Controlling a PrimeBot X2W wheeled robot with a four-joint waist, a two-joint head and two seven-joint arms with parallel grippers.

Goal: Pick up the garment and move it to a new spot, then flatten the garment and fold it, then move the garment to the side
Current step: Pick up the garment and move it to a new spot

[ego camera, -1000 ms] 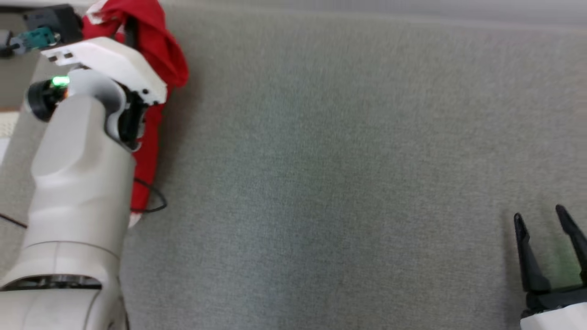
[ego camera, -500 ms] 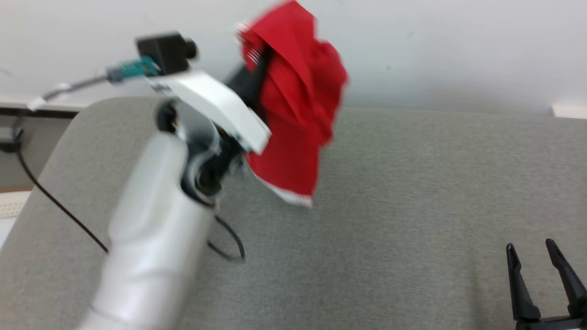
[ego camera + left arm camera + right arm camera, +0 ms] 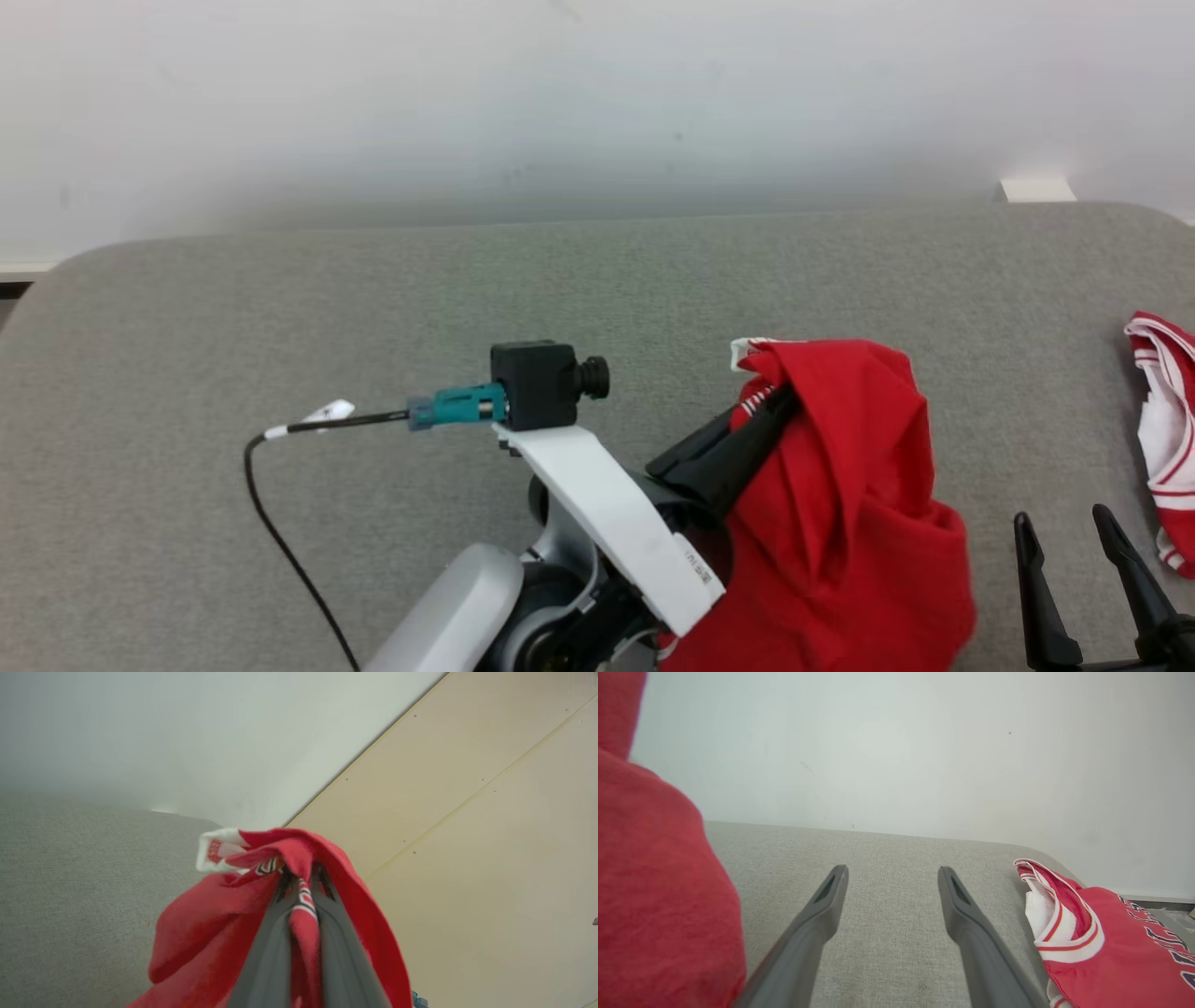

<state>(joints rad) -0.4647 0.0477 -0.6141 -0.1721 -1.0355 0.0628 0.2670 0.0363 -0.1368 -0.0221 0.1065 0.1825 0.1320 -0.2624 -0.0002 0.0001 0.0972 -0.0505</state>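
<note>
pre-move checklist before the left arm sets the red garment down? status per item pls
1. Left gripper shut on red garment: ok, cloth pinched between the fingers.
2. Garment hanging free of the grey surface: cannot tell, its lower end runs off the head view.
3. Right gripper open, nothing held: ok.
4. Second jersey apart from the held garment: ok, it lies at the surface's right edge.
5. Black cable away from the cloth: ok.

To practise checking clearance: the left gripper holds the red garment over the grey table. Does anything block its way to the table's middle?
Nothing visible does: no object lies on the grey table between the red garment and its middle. The open right gripper and a second jersey sit further right.
</note>
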